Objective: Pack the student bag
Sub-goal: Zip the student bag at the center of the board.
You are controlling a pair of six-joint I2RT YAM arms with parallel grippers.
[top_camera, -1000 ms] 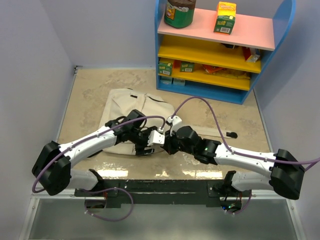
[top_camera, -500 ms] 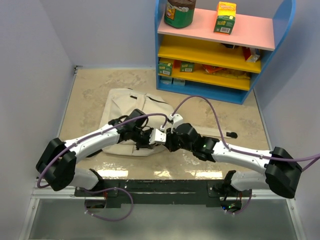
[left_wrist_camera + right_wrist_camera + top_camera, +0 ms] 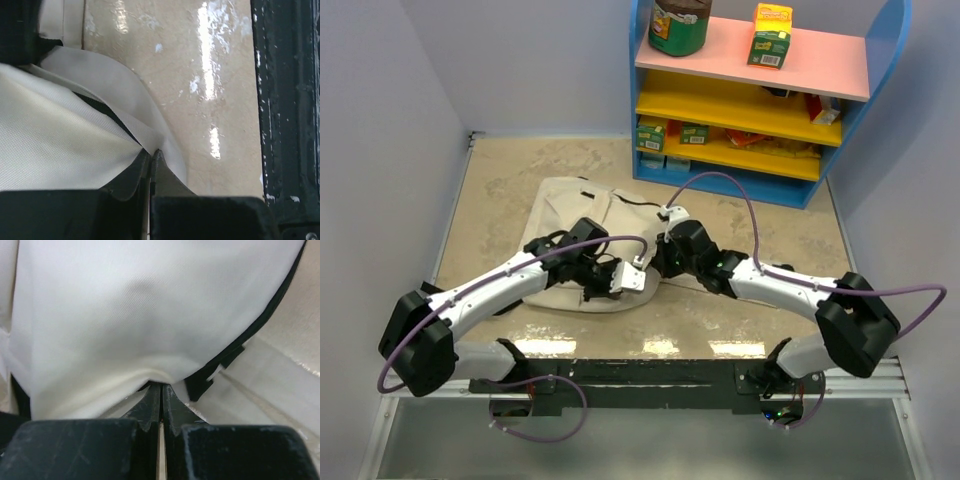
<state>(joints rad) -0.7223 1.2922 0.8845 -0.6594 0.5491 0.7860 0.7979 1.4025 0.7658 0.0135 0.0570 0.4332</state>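
Student bag [image 3: 570, 215] lies flat on the table [image 3: 500, 180], in front of the shelf unit [image 3: 820, 70], with its near right corner between the two grippers.

Change, left side: the left gripper [image 3: 617, 279] stands wide open a second ago and is now fully clenched. In the left wrist view its tips [image 3: 150, 152] meet on a folded beige edge of the student bag [image 3: 60, 145]. The fabric runs straight into the closed tips, so the edge is pinched.

Change, right side: the right arm reaches further forward over the bag than before. The right gripper [image 3: 660, 263] remains clamped. Its wrist view shows beige fabric [image 3: 125, 315] draped over the closed tips [image 3: 161, 386] and caught between them.

Judgement: both grippers now hold cloth at the same corner, so the step in hand is probably spreading the mouth for packing.
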